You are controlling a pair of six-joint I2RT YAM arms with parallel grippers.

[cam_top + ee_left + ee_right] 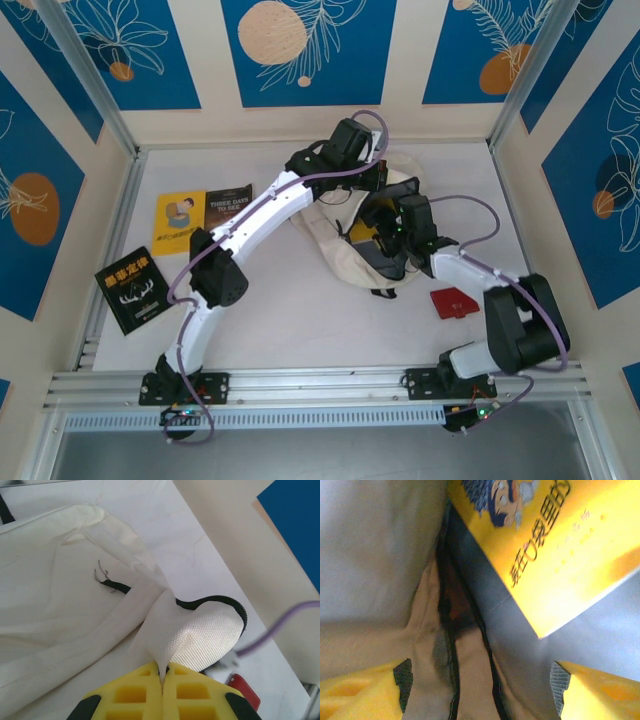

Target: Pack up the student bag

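Left jaws are pinching the student bag (50,605) flap, holding it open. Right jaws are standing spread by the yellow book (555,545) inside; withdrawing straight should avoid snagging.

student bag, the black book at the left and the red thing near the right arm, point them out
student bag (322,243): top view, cream cloth on its left side.
black book (131,290): top view, middle of its cover.
red thing (455,302): top view, its middle.
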